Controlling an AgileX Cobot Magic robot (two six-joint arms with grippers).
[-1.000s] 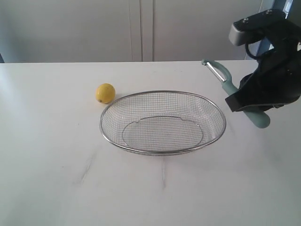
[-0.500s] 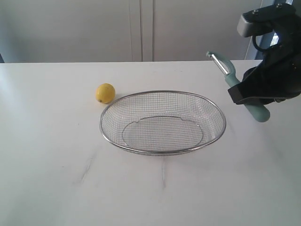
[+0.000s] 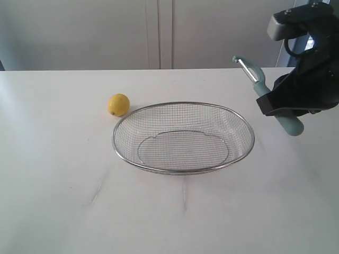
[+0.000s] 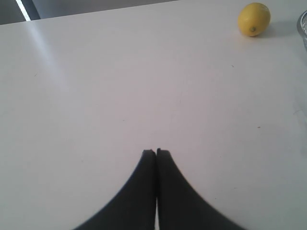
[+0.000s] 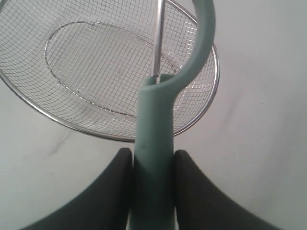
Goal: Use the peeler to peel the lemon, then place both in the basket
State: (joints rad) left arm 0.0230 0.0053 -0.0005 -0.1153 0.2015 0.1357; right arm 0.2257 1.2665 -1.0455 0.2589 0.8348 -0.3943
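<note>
The yellow lemon [image 3: 118, 104] [image 4: 253, 18] rests on the white table just left of the wire-mesh basket [image 3: 121, 151] [image 5: 33, 108]. My right gripper [image 3: 275, 106] [image 5: 153, 155] is shut on the pale teal handle of the peeler [image 3: 258, 88] [image 5: 154, 120], held in the air to the right of the basket with the blade end pointing up and left. In the right wrist view the peeler's looped head reaches over the basket's rim. My left gripper [image 4: 156, 152] is shut and holds nothing, over bare table well away from the lemon. It does not show in the exterior view.
The basket holds nothing. The table [image 3: 63, 201] stretches white around it, with pale wall panels [image 3: 159, 32] behind its far edge.
The right arm lifted the peeler up and a little to the right, then held still over the last half second. Lemon and basket stayed put.
</note>
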